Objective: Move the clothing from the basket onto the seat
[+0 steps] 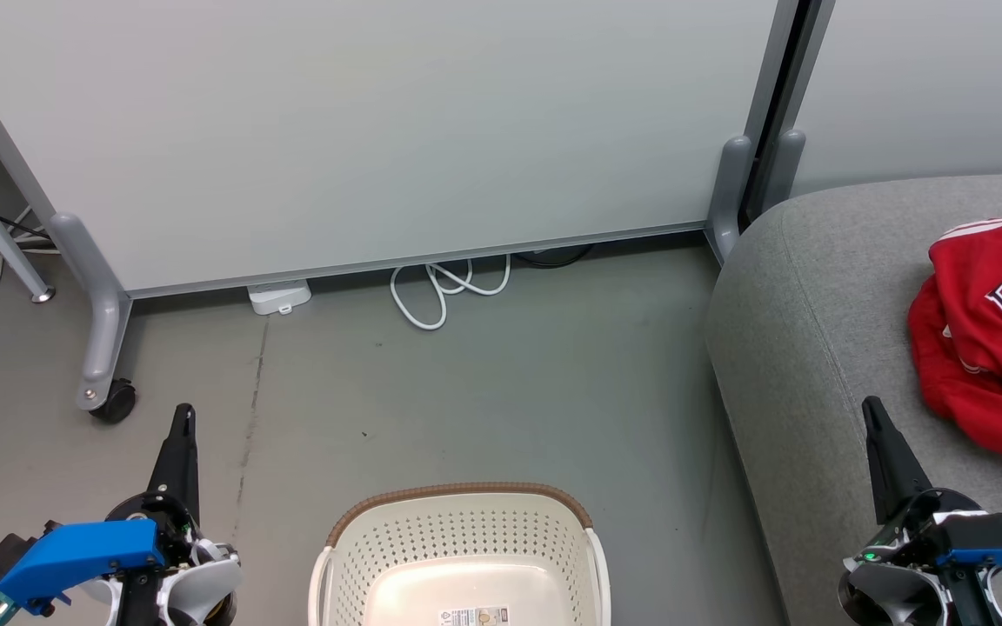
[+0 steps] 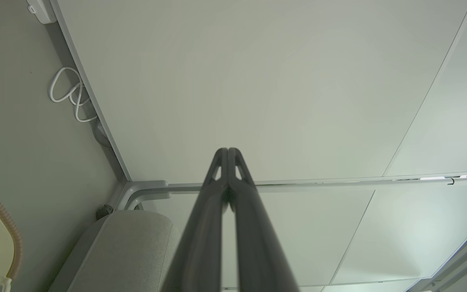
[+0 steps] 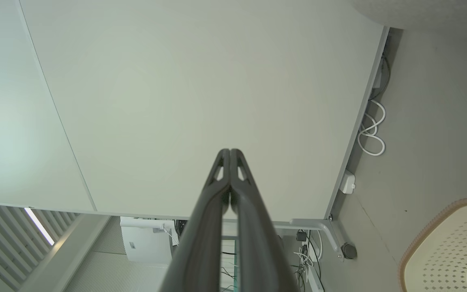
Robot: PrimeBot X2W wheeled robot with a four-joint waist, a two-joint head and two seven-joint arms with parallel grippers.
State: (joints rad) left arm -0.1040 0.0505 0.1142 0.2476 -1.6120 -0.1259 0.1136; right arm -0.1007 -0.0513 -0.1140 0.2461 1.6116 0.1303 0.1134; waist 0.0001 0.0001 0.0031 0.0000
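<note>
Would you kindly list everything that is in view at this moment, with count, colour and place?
clothing: one heap, bright red with white trim and dark lettering, on the seat, far right.
basket: one, cream-white with brown rim, on the floor, bottom centre; no clothing in the part that shows.
seat: one, light grey, right side.
partition panels: two, pale grey-white, upright at the back.
castor: one, black, under the big panel's left foot.
cable: one coil, white, on the floor at the panel's base.
plug box: one, white, left of the cable.
left gripper: one, dark fingers, shut and holding nothing, lower left.
right gripper: one, dark fingers, shut and holding nothing, lower right, before the seat.
</note>
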